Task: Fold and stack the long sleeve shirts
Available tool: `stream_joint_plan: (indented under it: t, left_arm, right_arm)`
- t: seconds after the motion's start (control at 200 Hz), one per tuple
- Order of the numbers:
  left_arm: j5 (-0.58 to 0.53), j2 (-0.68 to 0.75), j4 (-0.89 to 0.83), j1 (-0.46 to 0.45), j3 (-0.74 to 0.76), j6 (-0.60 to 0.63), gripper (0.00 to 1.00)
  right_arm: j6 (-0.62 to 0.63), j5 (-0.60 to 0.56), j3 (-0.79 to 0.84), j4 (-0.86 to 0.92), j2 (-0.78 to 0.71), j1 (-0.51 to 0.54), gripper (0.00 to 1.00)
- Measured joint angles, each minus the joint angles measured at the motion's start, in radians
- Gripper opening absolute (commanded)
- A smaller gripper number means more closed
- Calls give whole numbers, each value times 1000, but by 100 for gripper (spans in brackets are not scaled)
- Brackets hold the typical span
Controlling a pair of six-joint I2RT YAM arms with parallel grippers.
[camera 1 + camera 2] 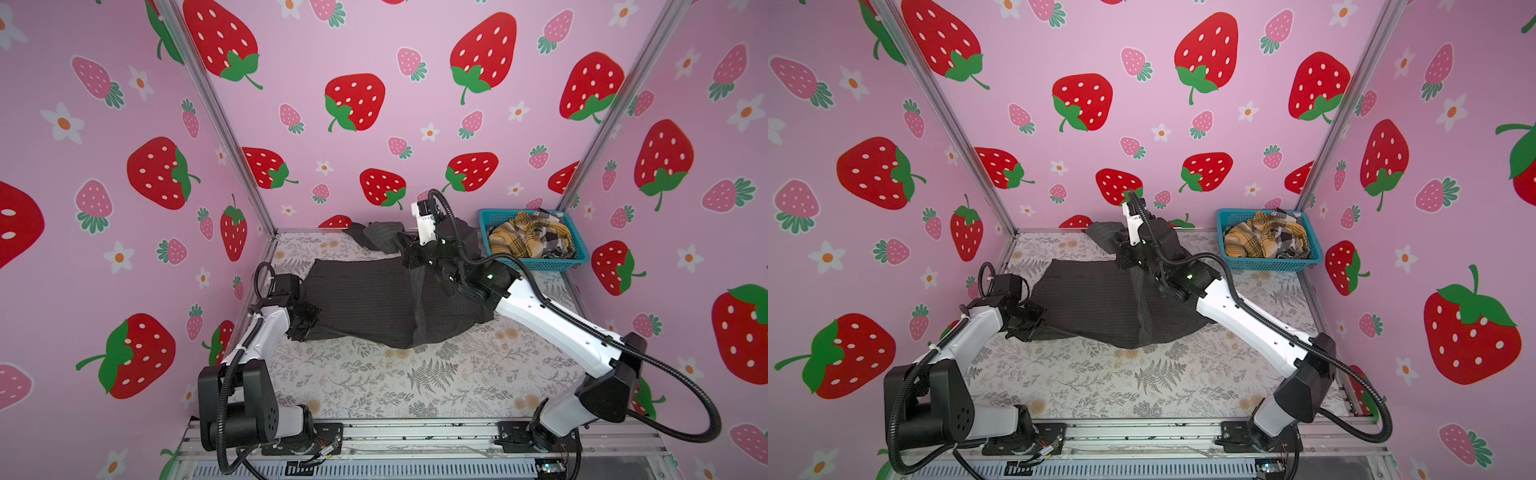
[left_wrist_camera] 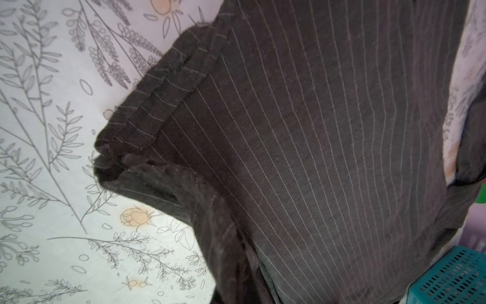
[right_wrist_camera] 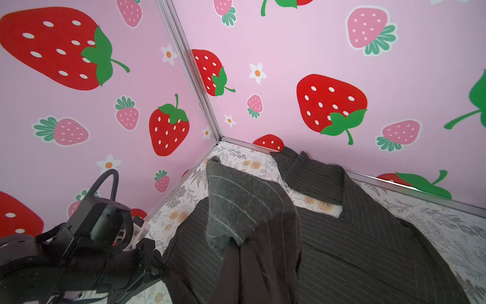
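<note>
so the charcoal shirt (image 1: 365,299) is spread on the tabletop (image 1: 415,374) toward 12 o'clock, pinched by the left tool (image 1: 305,320) at its 9 o'clock edge and by the right tool (image 1: 407,259) at a raised fold; best pulled evenly, then laid flat

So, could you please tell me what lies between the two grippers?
The dark pinstriped shirt stretches from left gripper to right gripper, in both top views.
</note>
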State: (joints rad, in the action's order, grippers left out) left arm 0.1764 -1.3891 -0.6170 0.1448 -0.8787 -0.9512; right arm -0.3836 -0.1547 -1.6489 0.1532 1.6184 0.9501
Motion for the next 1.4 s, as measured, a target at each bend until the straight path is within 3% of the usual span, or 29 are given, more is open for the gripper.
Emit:
stream_joint_plan:
  t: [0.41,0.63,0.655,0.7,0.74,0.91,1.036,1.261,1.321,1.396]
  left_arm:
    - [53,-259,47,64,-102,8,0]
    - [64,-314,45,65,-147,12,0]
    - [63,-315,43,65,-155,12,0]
    - [64,-320,44,65,-169,12,0]
    - [64,-327,45,65,-182,12,0]
    - [72,-410,46,67,-240,14,0]
    - [86,-450,54,72,-256,14,0]
    - [90,-449,58,75,-257,17,0]
    - [93,-449,58,76,-257,20,0]
    - [94,-449,58,77,-257,27,0]
  right_arm:
    - [40,49,-328,56,417,-84,0]
    - [24,29,-658,198,715,-138,0]
    - [21,30,-693,212,742,-147,10]
    - [17,35,-729,223,774,-157,46]
    - [18,45,-738,226,788,-164,71]
    - [32,63,-706,286,769,-180,97]
    - [46,54,-453,323,617,-168,93]
    - [16,104,105,325,202,-183,68]
    - [18,110,210,312,134,-198,61]
    - [15,130,297,297,108,-222,61]
